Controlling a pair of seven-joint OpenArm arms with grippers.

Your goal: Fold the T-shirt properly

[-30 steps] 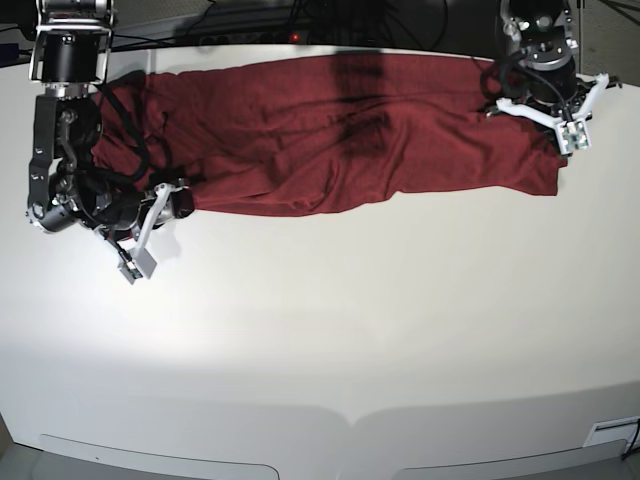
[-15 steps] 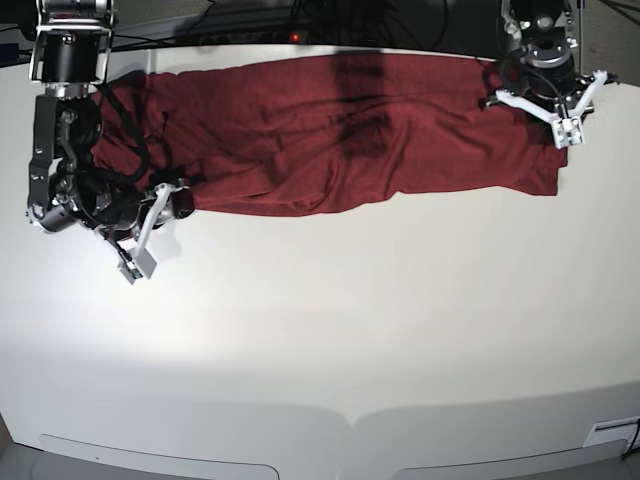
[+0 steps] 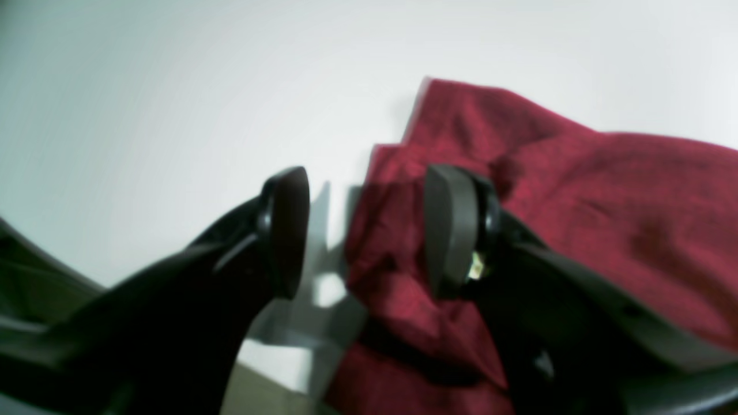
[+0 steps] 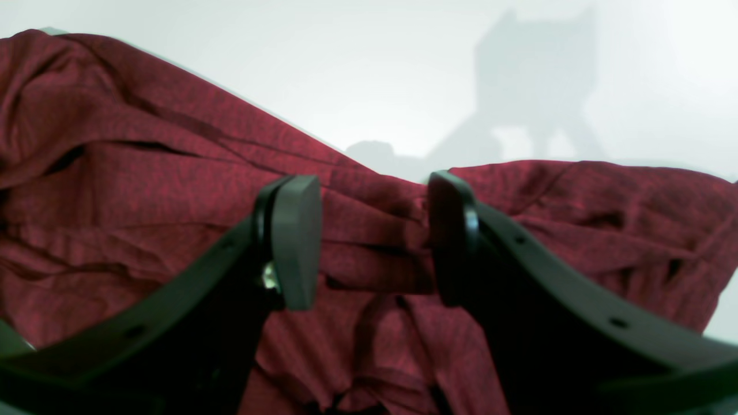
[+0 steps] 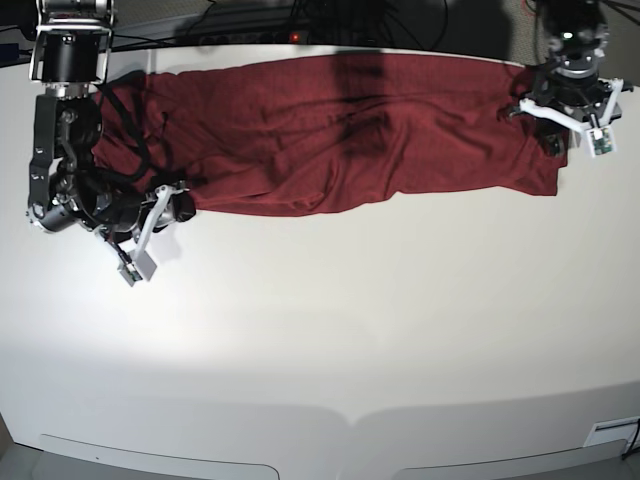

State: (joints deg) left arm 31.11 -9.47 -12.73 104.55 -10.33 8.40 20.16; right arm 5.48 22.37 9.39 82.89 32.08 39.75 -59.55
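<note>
Lying along the far side of the wide white matte tabletop [image 5: 330, 330], the large dark red long-sleeved T-shirt of thin, wrinkly knit [image 5: 340, 130] stretches as a long crumpled band between my 2 arms, not yet folded into any tidy shape. Its near edge runs unevenly, deep creases cross the middle, and the end at my right arm is bunched into several soft ridges.

My right gripper [image 4: 372, 242] sits at that bunched end with its 2 black pads apart and nothing pinched; in its wrist view, ridges of cloth lie across the gap. My left gripper [image 3: 363, 230] is at the opposite end, pads also apart, straddling the very edge: 1 pad over cloth, the other over bare table, with a small corner flap visible beyond them.

Risks, as I judge them: closing my left pads here could catch only 1 thin layer or slip off the edge altogether, because so little fabric lies between them. My right pads could pinch 2 or 3 ridges at once, so lifting would drag a clump instead of a clean edge. Pulling with both arms unevenly would twist the band and deepen the creases, since this soft knit follows any tug.
</note>
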